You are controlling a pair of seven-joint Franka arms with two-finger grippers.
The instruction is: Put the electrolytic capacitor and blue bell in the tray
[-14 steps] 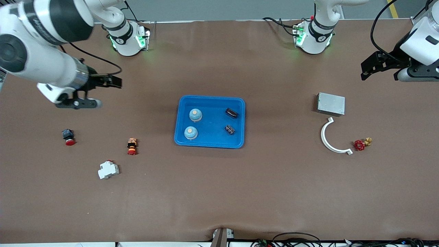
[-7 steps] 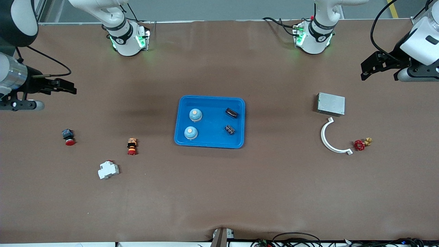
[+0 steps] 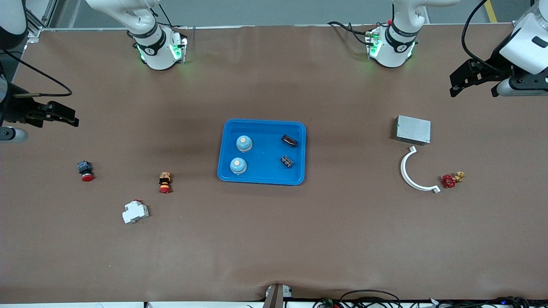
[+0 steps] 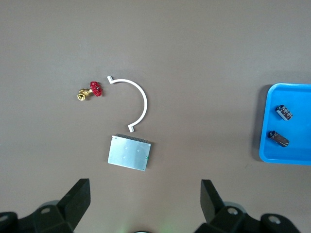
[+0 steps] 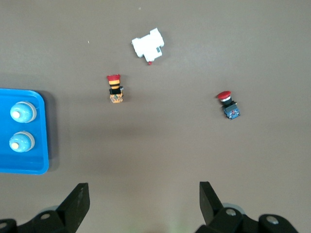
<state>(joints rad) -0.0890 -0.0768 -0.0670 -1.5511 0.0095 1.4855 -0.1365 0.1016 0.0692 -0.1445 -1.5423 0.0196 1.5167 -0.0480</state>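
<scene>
The bright-blue tray (image 3: pixel 263 149) lies in the middle of the table. In it stand two blue bells (image 3: pixel 244 143) (image 3: pixel 238 166) on the right arm's side, and two dark electrolytic capacitors (image 3: pixel 289 140) (image 3: pixel 287 161) lie on the left arm's side. My right gripper (image 3: pixel 70 117) is open and empty, up over the right arm's end of the table. My left gripper (image 3: pixel 457 83) is open and empty, up over the left arm's end. The left wrist view shows its gripper (image 4: pixel 145 187), the tray (image 4: pixel 299 145) and both capacitors (image 4: pixel 284 112). The right wrist view shows its gripper (image 5: pixel 143 187), the tray (image 5: pixel 24 165) and both bells (image 5: pixel 23 112).
A grey metal box (image 3: pixel 413 129), a white curved clip (image 3: pixel 413 171) and a red-handled brass valve (image 3: pixel 449 179) lie toward the left arm's end. A red push button (image 3: pixel 85 170), an orange and red button (image 3: pixel 165 182) and a white breaker (image 3: pixel 135 211) lie toward the right arm's end.
My right arm has swung away from the tray toward its own end of the table. My left gripper has shifted only slightly. The things in the tray have not moved.
</scene>
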